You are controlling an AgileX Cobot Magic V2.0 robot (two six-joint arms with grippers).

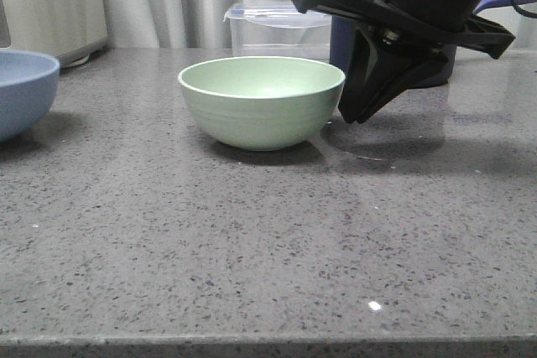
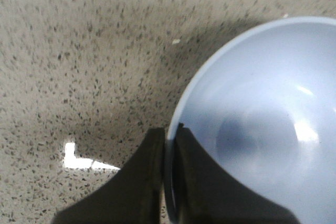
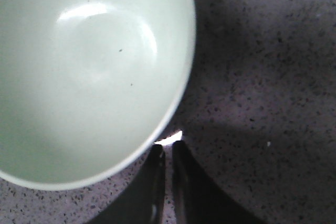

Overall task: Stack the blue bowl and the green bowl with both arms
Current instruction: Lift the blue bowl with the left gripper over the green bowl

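L arm pinching blue bowl (image 2: 262, 129) rim, R waiting.
I lift blue w/ left fingers (image 2: 181, 150) clamped, keep it level; right fingers (image 3: 178, 166) nearly closed, empty, beside green bowl (image 1: 262, 100).

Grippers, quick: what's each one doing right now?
Left tool: shut on the blue bowl, pinching its rim.
Right tool: shut, empty, just outside the green bowl.

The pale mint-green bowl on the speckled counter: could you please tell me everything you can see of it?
The pale mint-green matte bowl is round, with a lighter rim and smooth, empty inside. It stands upright on the grey speckled stone counter, mid-table, in front of a clear plastic lidded container. The right gripper, fingers nearly together, sits just outside its rim; no grip shows.
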